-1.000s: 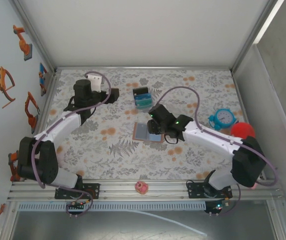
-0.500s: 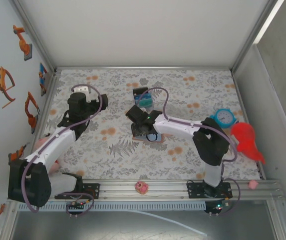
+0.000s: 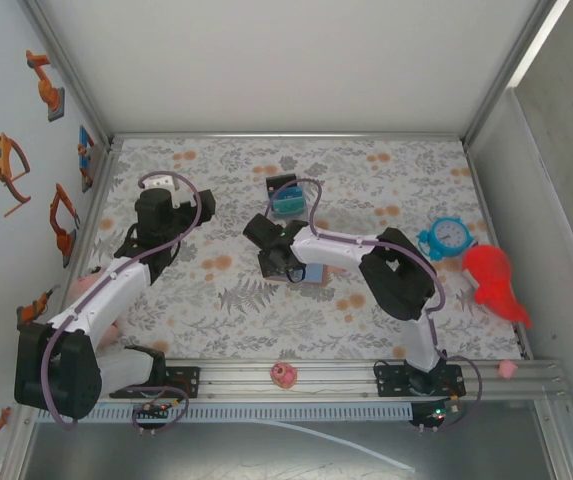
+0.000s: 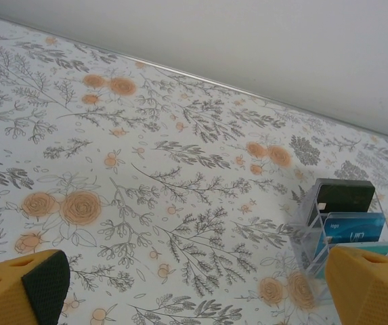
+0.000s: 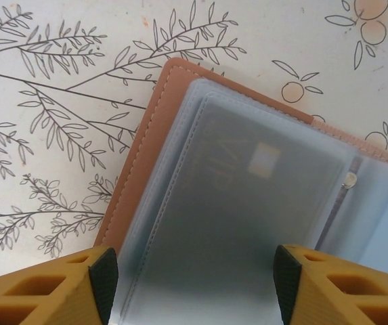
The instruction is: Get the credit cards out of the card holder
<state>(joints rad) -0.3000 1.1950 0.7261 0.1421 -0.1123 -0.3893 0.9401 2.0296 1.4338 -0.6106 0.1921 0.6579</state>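
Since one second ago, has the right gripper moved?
Yes. The right gripper went left, from the right side of the card holder to its left edge.

My left arm (image 3: 106, 285) rises from its base and reaches forward along the left side, elbow bent, with my left end effector (image 3: 163, 183) at the far end. Its yellow fingers (image 4: 24, 288) are spread wide, nothing between them. My right arm (image 3: 341, 245) folds sharply at the elbow and stretches leftward toward the middle, my right end effector (image 5: 197, 284) aimed steeply down, its dark-padded fingers (image 5: 51, 288) standing apart — gripping nothing.
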